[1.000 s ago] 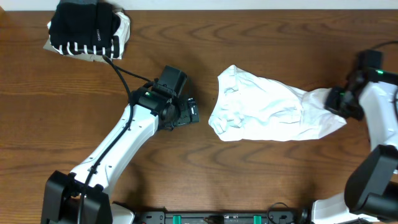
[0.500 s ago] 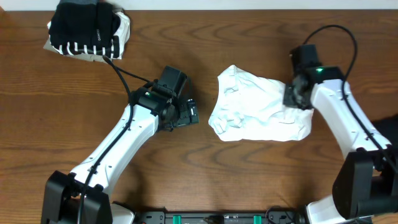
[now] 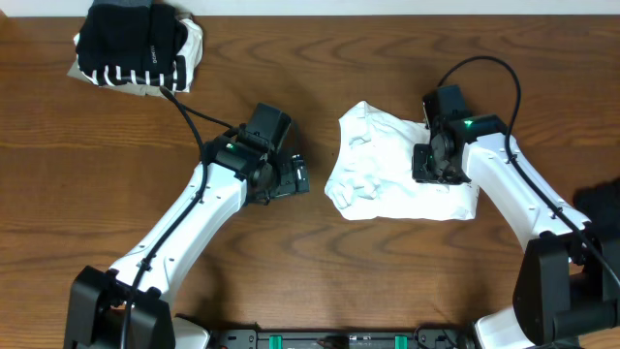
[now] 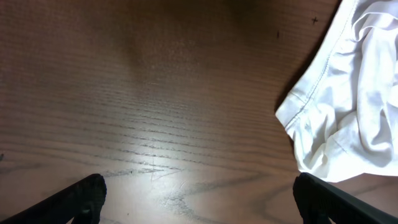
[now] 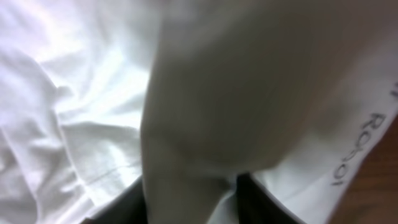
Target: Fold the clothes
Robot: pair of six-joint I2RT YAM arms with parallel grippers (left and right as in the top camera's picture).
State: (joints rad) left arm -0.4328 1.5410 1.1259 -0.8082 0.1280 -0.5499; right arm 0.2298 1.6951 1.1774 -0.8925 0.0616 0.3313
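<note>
A large white T-shirt (image 3: 387, 170) lies crumpled at centre right of the wooden table. My right gripper (image 3: 433, 163) sits over its right part and is opening to let go of a fold of the white cloth (image 5: 193, 149); small dark lettering (image 5: 354, 149) shows on the hem beside it. My left gripper (image 3: 300, 177) is open and empty, just left of the shirt, over bare wood. In the left wrist view the shirt's hem (image 4: 336, 118) lies at the right, close to one finger.
A pile of other clothes, black with white stripes (image 3: 131, 48) on a beige piece, sits at the far left corner. Cables run from both arms. The table's far edge is near the pile.
My right gripper has carried the shirt's right end leftward over the rest of the shirt, so the garment is now shorter and doubled. The left arm has not moved.
</note>
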